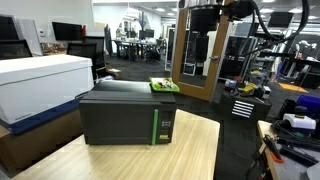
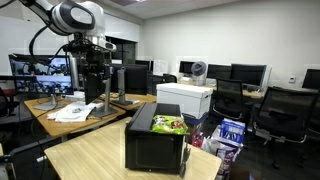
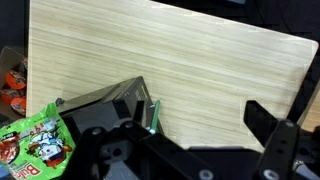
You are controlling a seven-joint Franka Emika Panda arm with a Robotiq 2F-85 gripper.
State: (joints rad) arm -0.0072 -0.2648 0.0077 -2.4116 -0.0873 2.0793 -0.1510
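We see the gripper (image 3: 190,140) hanging high above the wooden table (image 3: 180,60). Its jaws are spread as wide as they go and hold nothing; in the wrist view bare tabletop and the microwave's edge show between the two dark fingers. In both exterior views it is well above everything on the table (image 1: 205,15) (image 2: 92,70), touching nothing.

The nearest things are the black microwave (image 3: 115,100) and the green snack bag (image 3: 35,145) lying flat on top of it, close to one corner. Both exterior views show the bag there (image 1: 164,86) (image 2: 169,125), resting on the microwave (image 1: 125,118) (image 2: 155,145), not on the table (image 1: 195,150).

The relation that matters most is the offset. The bag is not beneath the jaws. In the wrist view it sits in the lower-left corner of the picture, past the finger on that side and partly cut off by the frame, while the gap between the jaws is over plain wood and the microwave's edge. So the bag lies to the side and well below — and the gripper is both off-line and high.

The microwave's long side runs diagonally in the wrist view, so the line between the fingers is not square to it. We cannot read the bag's own long axis with any confidence, because too little of it shows.
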